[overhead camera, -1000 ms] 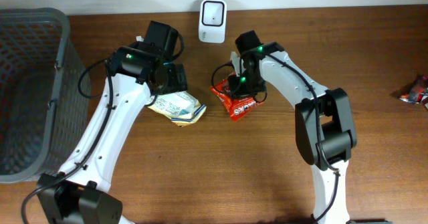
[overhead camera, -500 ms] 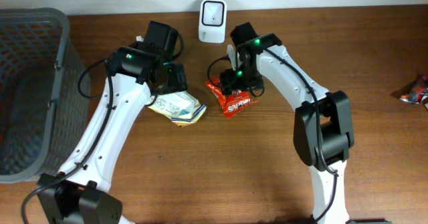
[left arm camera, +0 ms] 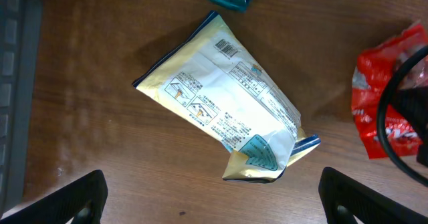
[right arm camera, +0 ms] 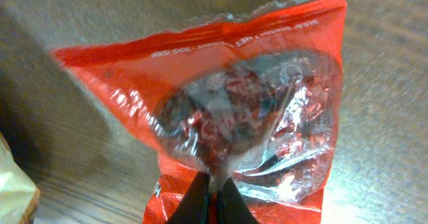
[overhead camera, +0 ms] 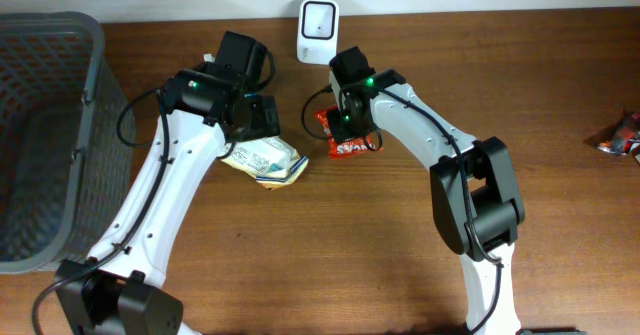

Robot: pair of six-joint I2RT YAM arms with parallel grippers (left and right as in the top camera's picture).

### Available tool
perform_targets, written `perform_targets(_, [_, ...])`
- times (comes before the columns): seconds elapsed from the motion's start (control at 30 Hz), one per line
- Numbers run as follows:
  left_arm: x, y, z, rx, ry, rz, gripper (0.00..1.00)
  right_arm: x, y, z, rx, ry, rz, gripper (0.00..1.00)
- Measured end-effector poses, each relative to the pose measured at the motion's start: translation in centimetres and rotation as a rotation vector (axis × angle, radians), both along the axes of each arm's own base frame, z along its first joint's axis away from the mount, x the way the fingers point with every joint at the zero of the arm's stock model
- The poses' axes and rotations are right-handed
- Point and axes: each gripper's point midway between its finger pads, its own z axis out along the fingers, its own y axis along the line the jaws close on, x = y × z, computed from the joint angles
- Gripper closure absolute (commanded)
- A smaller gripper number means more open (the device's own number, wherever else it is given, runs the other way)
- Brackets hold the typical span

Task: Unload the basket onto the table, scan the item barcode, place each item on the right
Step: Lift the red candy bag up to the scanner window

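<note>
Red snack bag (right arm camera: 254,97) is still low down at the table top, your right gripper (right arm camera: 212,187) pinching its film. Barcode seemingly hidden; you're aiming to keep it tilting toward the scanner face.

Grey mesh basket (overhead camera: 45,125) at left edge of brown wooden table (overhead camera: 580,235).

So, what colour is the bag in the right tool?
The crinkly plastic bag is red with a clear window, best seen from right wrist.
</note>
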Motion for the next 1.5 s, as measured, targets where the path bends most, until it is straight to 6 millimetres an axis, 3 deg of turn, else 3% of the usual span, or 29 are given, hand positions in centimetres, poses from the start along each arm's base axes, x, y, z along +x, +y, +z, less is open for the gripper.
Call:
perform_targets(0.23, [0.0,0.0,0.0,0.000,0.000,0.000,0.01,5.0,1.5,6.2,0.049,-0.190,-0.022,0.96])
perform_targets(0.27, [0.0,0.0,0.0,0.000,0.001,0.000,0.01,4.9,1.5,6.2,0.046,-0.187,-0.022,0.77])
perform_targets(0.3, [0.0,0.0,0.0,0.000,0.001,0.000,0.01,4.5,1.2,6.0,0.034,-0.167,-0.022,0.18])
perform_targets(0.37, [0.0,0.0,0.0,0.000,0.001,0.000,0.01,4.0,1.0,5.6,0.025,-0.144,-0.025,0.04])
perform_targets(0.43, [0.0,0.0,0.0,0.000,0.001,0.000,0.01,3.4,0.7,4.7,0.013,-0.122,-0.023,0.00])
perform_targets(0.5, [0.0,0.0,0.0,0.000,0.001,0.000,0.01,3.1,0.5,3.6,0.005,-0.111,-0.023,0.01])
perform_targets(0.57, [0.0,0.0,0.0,0.000,0.001,0.000,0.01,2.9,0.4,1.5,-0.008,-0.085,-0.023,0.15])
perform_targets(0.6, [0.0,0.0,0.0,0.000,0.001,0.000,0.01,2.8,0.4,0.4,-0.016,-0.069,-0.021,0.24])
perform_targets(0.7, [0.0,0.0,0.0,0.000,0.001,0.000,0.01,2.8,0.1,-1.8,-0.044,-0.047,-0.026,0.67])
perform_targets(0.8, [0.0,0.0,0.0,0.000,0.001,0.000,0.01,3.1,0.1,-1.6,-0.042,-0.059,-0.026,0.89])
perform_targets(0.97, [-0.1,0.0,0.0,0.000,0.002,0.000,0.01,3.7,0.3,-0.8,-0.037,-0.075,-0.030,0.93])
perform_targets(1.07, [-0.1,0.0,0.0,0.001,0.003,0.000,0.01,5.9,1.0,0.7,-0.024,-0.140,-0.037,0.96])
perform_targets(1.33, [-0.1,0.0,0.0,0.001,0.003,0.000,0.01,14.8,3.4,9.3,0.106,-0.577,-0.101,0.96])
perform_targets(1.5, [-0.1,0.0,0.0,0.001,0.004,0.000,0.01,17.7,3.2,13.1,0.155,-0.760,-0.201,0.96])
